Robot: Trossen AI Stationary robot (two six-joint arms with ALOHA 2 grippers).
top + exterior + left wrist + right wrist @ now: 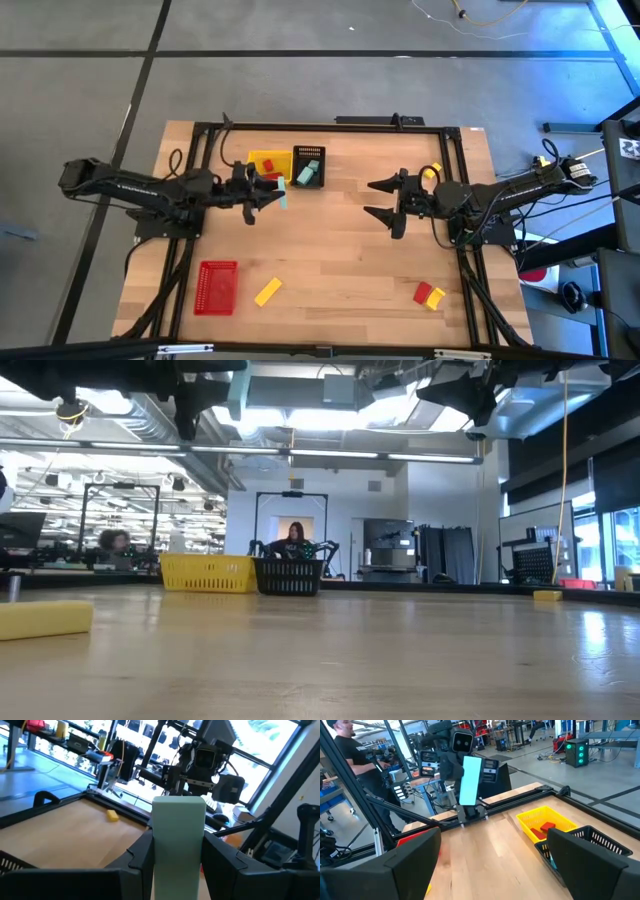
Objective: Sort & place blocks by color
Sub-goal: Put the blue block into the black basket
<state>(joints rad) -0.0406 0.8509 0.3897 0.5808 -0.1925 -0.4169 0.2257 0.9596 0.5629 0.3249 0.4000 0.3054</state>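
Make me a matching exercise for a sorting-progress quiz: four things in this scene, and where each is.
Things:
1. pale teal block
2. red basket
3. yellow basket
4. right gripper

Places or states:
A. near left corner of the table
B. open, holding nothing
C. clamped upright in the left gripper
D. at the far edge, beside the black basket

Pairs: 1-C, 2-A, 3-D, 4-B

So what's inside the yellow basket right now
Red blocks lie inside the yellow basket, seen from above and from the right wrist. How many is hard to tell. The left hand, shut on a pale teal block, hangs over the basket's near edge and covers that part.
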